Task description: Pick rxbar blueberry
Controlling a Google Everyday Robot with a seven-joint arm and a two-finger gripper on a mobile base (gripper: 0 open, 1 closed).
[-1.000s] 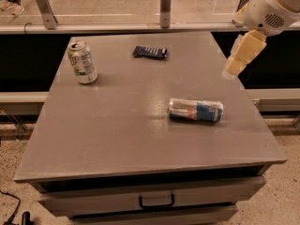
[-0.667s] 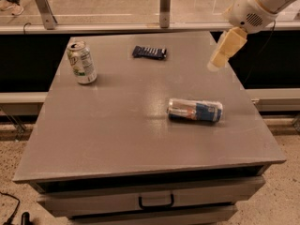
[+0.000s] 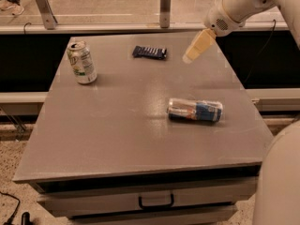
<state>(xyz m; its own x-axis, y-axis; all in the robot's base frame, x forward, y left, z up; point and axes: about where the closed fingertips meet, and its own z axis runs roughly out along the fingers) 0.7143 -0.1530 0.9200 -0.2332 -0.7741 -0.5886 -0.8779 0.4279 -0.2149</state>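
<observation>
Setting: grey tabletop (image 3: pixel 117 135) over a drawer unit, with a rail and a stretch of floor behind it.

Item 1: rxbar blueberry (image 3: pixel 149 52), lying flat near the far edge, untouched.

Item 2: white-and-green can (image 3: pixel 81 62), upright, far left.

Item 3: silver-and-blue can (image 3: pixel 195 110), on its side, right of centre, well apart from the bar.

Item 4: gripper (image 3: pixel 189 57), in the air just right of the bar, not touching it. I cannot tell whether it is apart or together; from here it reads as one pale wedge.

Change: over the last second I have carried it leftward from the tabletop's right edge toward the bar; whether its height changed I cannot tell.

Meaning: approach under way. Lining up over the wrapper, the descent and the grasp are not yet done.
</observation>
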